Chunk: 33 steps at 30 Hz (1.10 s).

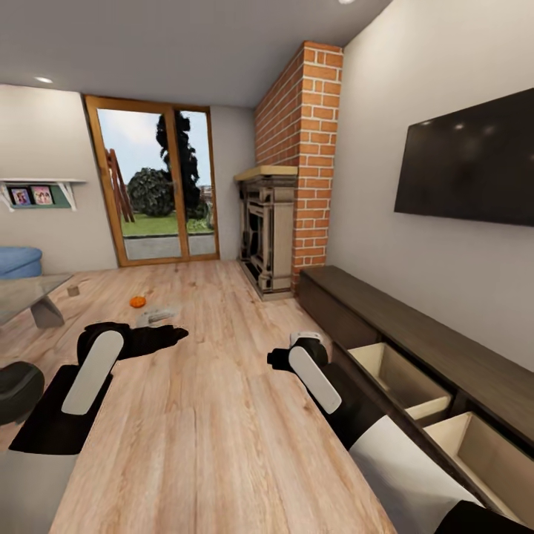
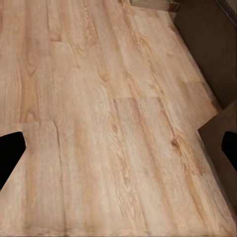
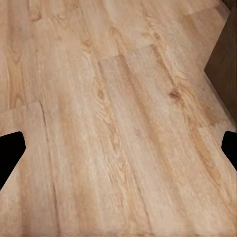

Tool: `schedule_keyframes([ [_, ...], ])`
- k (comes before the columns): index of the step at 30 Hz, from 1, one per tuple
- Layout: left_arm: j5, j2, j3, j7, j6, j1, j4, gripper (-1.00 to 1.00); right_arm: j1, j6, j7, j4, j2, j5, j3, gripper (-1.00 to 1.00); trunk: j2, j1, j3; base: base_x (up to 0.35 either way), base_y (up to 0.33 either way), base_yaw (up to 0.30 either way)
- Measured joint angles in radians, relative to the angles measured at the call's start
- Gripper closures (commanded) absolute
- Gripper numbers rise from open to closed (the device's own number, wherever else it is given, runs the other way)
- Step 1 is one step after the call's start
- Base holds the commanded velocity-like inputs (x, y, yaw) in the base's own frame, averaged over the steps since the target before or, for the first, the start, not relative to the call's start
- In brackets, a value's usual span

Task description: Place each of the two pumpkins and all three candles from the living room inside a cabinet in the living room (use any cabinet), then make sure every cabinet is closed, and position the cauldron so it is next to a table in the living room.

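Far left in the head view: corner of the glass-topped table [image 1: 26, 291] with a slanted grey leg. One candle [image 1: 73, 291] stood on the floor just beside it. Further right, a pumpkin [image 1: 137, 301] lay on the open floor, well apart from the cabinet.

Left gripper [image 2: 118, 145]: fingertips [image 2: 10, 153] sat at opposite edges of its wrist view with bare wood floor [image 2: 113, 128] between them, so the jaws were spread wide and held nothing. Arm held low and forward, probably a carry-free travel pose.

Right gripper [image 3: 118, 150]: same reading, jaws spread, only floor between the tips. The arm lay alongside the cabinet front.

Right side: cabinet [image 1: 415, 326] ran along the wall under the TV [image 1: 471, 159], past the brick fireplace [image 1: 285, 222]. Two drawers [image 1: 404, 378] stood pulled out, both interiors apparently empty as far as could be seen. Judgement: drawers were left open to receive items, and both hands were free, so fetching the pumpkin or candle looked like the next step. Cabinet not yet closed; cauldron partly visible on the floor at far left, by the table.
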Motion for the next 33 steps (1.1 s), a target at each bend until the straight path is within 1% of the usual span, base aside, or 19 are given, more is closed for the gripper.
schedule_keyframes([
  [1, 0.001, 0.000, 0.013, 0.000, 0.000, 0.009, 0.000, -1.00, 0.000, 0.000, 0.000, 0.001, 0.000, 0.000, 0.000, -1.00, 0.000, 0.000, -0.002, -0.226, 0.099, 0.104],
  [2, -0.002, 0.001, 0.043, -0.001, 0.000, 0.029, 0.000, -1.00, 0.000, 0.000, 0.000, 0.001, -0.001, 0.000, 0.001, -1.00, 0.000, 0.000, -0.003, -0.215, 0.092, 0.104],
  [3, -0.001, 0.002, 0.060, 0.000, 0.000, 0.040, 0.000, -1.00, 0.000, -0.001, 0.000, 0.002, -0.001, 0.000, 0.001, -1.00, 0.000, 0.000, -0.005, -0.163, 0.063, 0.102],
  [5, -0.007, 0.005, 0.123, 0.000, -0.002, 0.087, 0.001, -1.00, 0.001, -0.002, 0.001, 0.002, -0.001, 0.001, 0.004, -1.00, 0.000, 0.000, -0.008, -0.094, 0.037, 0.100],
  [8, -0.009, 0.008, 0.157, 0.000, -0.002, 0.133, 0.001, -1.00, 0.001, -0.003, 0.002, 0.002, -0.001, 0.002, 0.007, -1.00, 0.000, 0.000, -0.013, -0.048, 0.019, 0.091],
  [11, -0.015, 0.011, 0.171, 0.000, -0.006, 0.157, 0.005, -1.00, 0.002, -0.003, 0.002, 0.002, 0.000, 0.003, 0.009, -1.00, 0.000, 0.000, -0.017, -0.020, 0.008, 0.058],
  [13, -0.020, 0.013, 0.174, 0.000, -0.037, 0.167, 0.013, -1.00, 0.002, -0.003, 0.002, 0.002, -0.001, 0.004, 0.010, -1.00, 0.000, 0.000, -0.021, -0.009, 0.004, 0.028],
  [14, -0.031, 0.016, 0.176, -0.005, -0.080, 0.182, 0.023, -1.00, 0.002, -0.003, 0.002, 0.001, -0.001, 0.004, 0.011, -1.00, 0.000, 0.000, -0.022, -0.001, 0.002, 0.017],
  [17, -0.055, 0.022, 0.177, -0.042, -0.164, 0.213, 0.039, -1.00, 0.002, -0.003, 0.002, 0.001, -0.001, 0.004, 0.011, -1.00, 0.000, 0.000, -0.027, 0.024, 0.001, 0.011],
  [18, -0.082, 0.028, 0.178, -0.093, -0.210, 0.231, 0.049, -1.00, 0.002, -0.003, 0.002, 0.001, -0.001, 0.004, 0.011, -1.00, 0.000, -0.001, -0.029, 0.037, 0.001, 0.006],
  [20, -0.114, 0.033, 0.179, -0.157, -0.245, 0.243, 0.059, -1.00, 0.002, -0.002, 0.002, 0.001, -0.002, 0.004, 0.011, -1.00, 0.000, 0.000, -0.032, 0.024, 0.000, 0.004],
  [21, -0.148, 0.035, 0.179, -0.214, -0.267, 0.251, 0.075, -1.00, 0.002, -0.002, 0.002, 0.001, -0.002, 0.004, 0.011, -1.00, 0.000, 0.000, -0.034, 0.015, 0.000, 0.002],
  [22, -0.167, 0.036, 0.179, -0.239, -0.276, 0.254, 0.087, -1.00, 0.002, -0.002, 0.002, 0.001, -0.002, 0.004, 0.011, -1.00, 0.000, 0.000, -0.035, 0.010, 0.000, 0.001],
  [24, -0.236, 0.034, 0.179, -0.295, -0.297, 0.260, 0.148, -1.00, 0.002, -0.003, 0.002, 0.001, -0.001, 0.004, 0.012, -1.00, 0.000, 0.000, -0.039, 0.006, 0.000, 0.001],
  [27, -0.278, 0.031, 0.177, -0.314, -0.326, 0.262, 0.203, -1.00, 0.002, -0.003, 0.002, 0.001, -0.001, 0.004, 0.021, -1.00, 0.000, 0.000, -0.044, 0.003, 0.000, 0.000],
  [29, -0.319, 0.030, 0.176, -0.324, -0.390, 0.263, 0.280, -1.00, 0.002, -0.003, 0.002, 0.001, -0.001, 0.004, 0.043, -1.00, 0.000, 0.000, -0.047, 0.001, 0.000, 0.000],
  [30, -0.329, 0.029, 0.176, -0.327, -0.413, 0.264, 0.313, -1.00, 0.002, -0.004, 0.002, 0.001, -0.001, 0.004, 0.051, -1.00, 0.000, 0.000, -0.049, 0.000, 0.000, 0.000],
  [33, -0.339, 0.029, 0.175, -0.331, -0.443, 0.264, 0.355, -1.00, 0.002, -0.004, 0.002, 0.001, 0.000, 0.004, 0.058, -1.00, 0.000, 0.000, -0.053, 0.000, 0.000, 0.000],
])
